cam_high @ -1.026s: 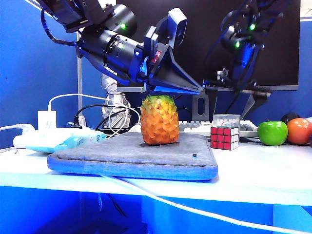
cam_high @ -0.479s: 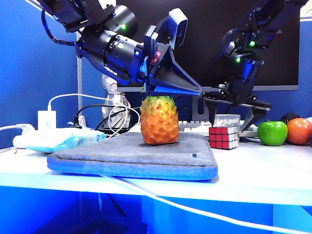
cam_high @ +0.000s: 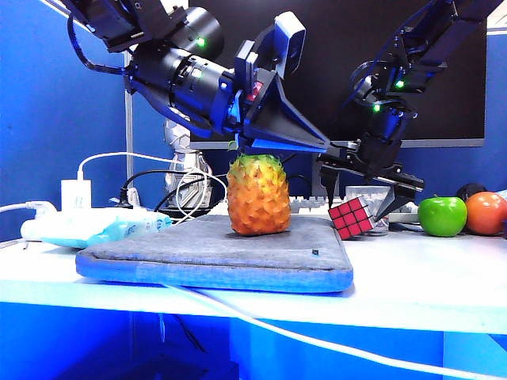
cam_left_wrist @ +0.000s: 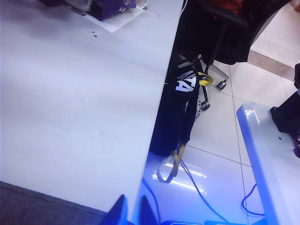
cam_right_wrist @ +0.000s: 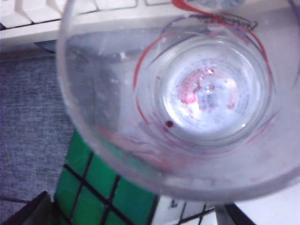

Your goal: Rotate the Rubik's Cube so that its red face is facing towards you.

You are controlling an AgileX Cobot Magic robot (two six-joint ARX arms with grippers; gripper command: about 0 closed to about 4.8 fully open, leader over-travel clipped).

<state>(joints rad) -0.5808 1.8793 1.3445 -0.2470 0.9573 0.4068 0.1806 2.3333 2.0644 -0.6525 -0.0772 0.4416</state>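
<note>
Rubik's Cube tilted on one edge at right rim of grey pad, red face toward exterior camera — green face up in right wrist view. Right gripper spread wide, fingers straddling cube. Left gripper clenched, empty, hovers above pineapple. Clear plastic cup behind cube.

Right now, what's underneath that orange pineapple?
The orange plastic pineapple stands on a grey fabric pad with a blue edge, which lies on the white table. What the pad covers cannot be seen.
</note>
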